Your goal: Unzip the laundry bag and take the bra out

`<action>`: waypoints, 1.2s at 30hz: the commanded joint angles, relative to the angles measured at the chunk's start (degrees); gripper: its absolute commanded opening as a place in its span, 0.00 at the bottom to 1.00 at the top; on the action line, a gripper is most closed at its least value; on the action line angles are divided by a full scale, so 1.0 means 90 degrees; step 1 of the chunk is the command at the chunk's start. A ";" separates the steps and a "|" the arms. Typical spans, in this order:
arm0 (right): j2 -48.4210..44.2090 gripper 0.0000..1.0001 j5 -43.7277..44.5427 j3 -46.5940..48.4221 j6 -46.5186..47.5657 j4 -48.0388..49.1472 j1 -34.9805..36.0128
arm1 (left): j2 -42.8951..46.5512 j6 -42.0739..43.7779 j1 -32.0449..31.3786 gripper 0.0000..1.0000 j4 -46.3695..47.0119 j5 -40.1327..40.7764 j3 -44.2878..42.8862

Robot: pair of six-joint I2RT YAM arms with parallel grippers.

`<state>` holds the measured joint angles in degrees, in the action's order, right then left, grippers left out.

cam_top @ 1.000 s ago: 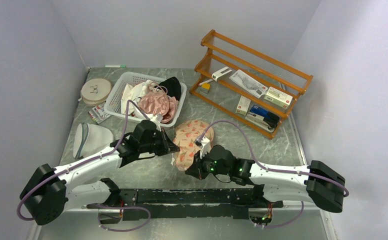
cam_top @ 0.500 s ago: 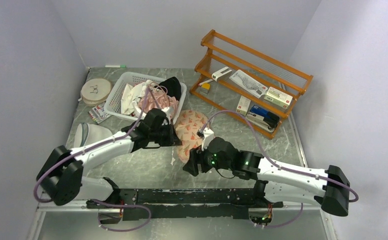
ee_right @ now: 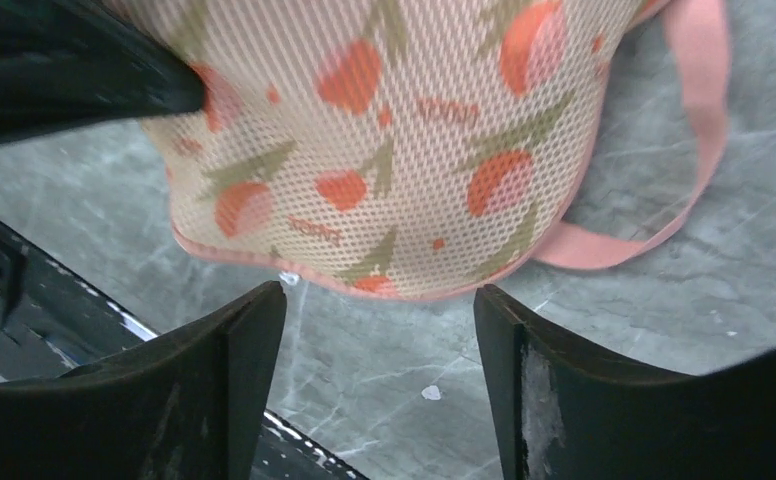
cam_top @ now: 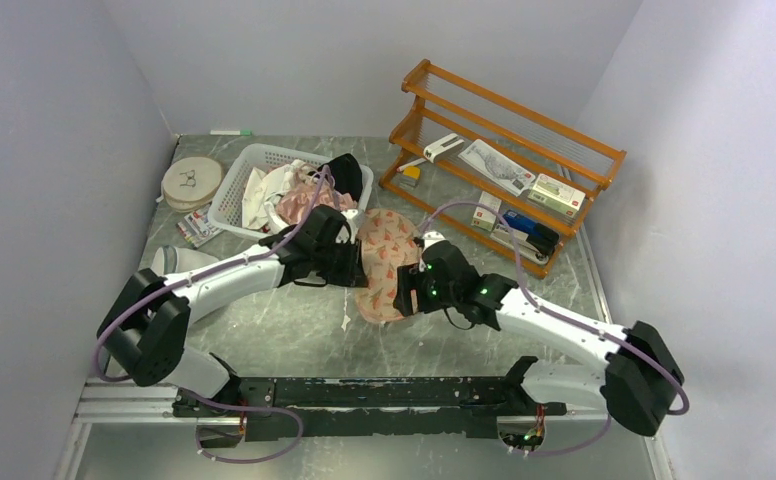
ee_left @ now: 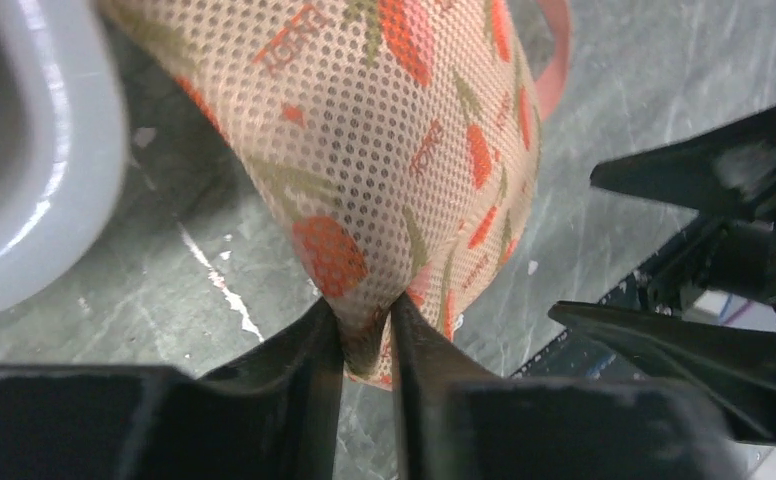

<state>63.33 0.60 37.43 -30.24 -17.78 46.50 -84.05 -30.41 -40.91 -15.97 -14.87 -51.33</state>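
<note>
The left claw [ee_left: 364, 322] clamps the laundry bag [cam_top: 384, 262] at the middle of the desk [cam_top: 264, 320]. The right claw [ee_right: 379, 300] hangs over its near rim, fingers apart. Unzipping is in hand; the next move probably calls for finding the zipper pull.

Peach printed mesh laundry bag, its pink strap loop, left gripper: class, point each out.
Laundry bag [ee_left: 394, 130], left wrist view, mesh face.
Pink strap loop [ee_right: 706, 100], right wrist view, right side.
Left gripper [ee_left: 365, 322], left wrist view, between fingertips.

From above, the left gripper [cam_top: 357, 272] and right gripper [cam_top: 402, 297] are covering the laundry bag's [cam_top: 384, 255] side edges. In both wrist views the bag's far end is running off the top edge; the white basket [ee_left: 24, 150] beside it is getting cropped
</note>
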 commanded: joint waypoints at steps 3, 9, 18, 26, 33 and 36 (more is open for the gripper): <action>0.0069 0.71 -0.0223 -0.0552 -0.0279 0.0509 -0.0012 | 0.0568 -0.0195 0.0041 0.62 -0.0428 0.0872 0.0139; -0.0137 0.74 -0.0057 -0.0851 -0.0409 0.0636 -0.0023 | 0.1330 -0.1180 -0.0166 0.81 0.0273 0.0528 0.1561; -0.0196 0.68 0.0512 -0.1424 -0.0881 0.1944 0.1227 | 0.0978 -0.2377 -0.0302 0.82 0.2565 0.0011 0.2544; 0.0732 0.52 0.1976 -0.1665 -0.0909 0.3074 0.1948 | 0.0384 -0.2813 -0.0303 0.61 0.3624 0.0148 0.2714; 0.1043 0.45 0.2610 -0.1563 -0.1084 0.3313 0.2596 | 0.1303 -0.3552 -0.0305 0.17 0.3736 0.0200 0.2985; 0.1025 0.48 0.3019 -0.1615 -0.1306 0.3385 0.2852 | 0.1646 -0.3878 -0.0306 0.07 0.3583 0.0268 0.2993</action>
<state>72.51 20.49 22.92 -39.24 9.47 69.82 -73.23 -60.45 -43.35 13.72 -13.26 -24.53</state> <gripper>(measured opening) 0.467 0.100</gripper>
